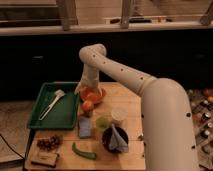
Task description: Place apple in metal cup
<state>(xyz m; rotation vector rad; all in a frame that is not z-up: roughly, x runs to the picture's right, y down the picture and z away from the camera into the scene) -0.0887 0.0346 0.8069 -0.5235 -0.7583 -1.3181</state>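
On the left, the green tray (pixel 50 112) sits at the table's (pixel 131 98) 9 o'clock, out of the way. Now the tool (pixel 81 90) hangs at the orange bowl's (pixel 96 93) 9 o'clock rim, open and empty. The apple (pixel 88 105) rests free at the bowl's 7 o'clock, so I'd say pickup comes first. I can't pick out the metal cup.

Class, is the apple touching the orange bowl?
Cannot tell: the camera view shows the apple against the orange bowl's near rim, contact unclear. The gripper hangs over the bowl.
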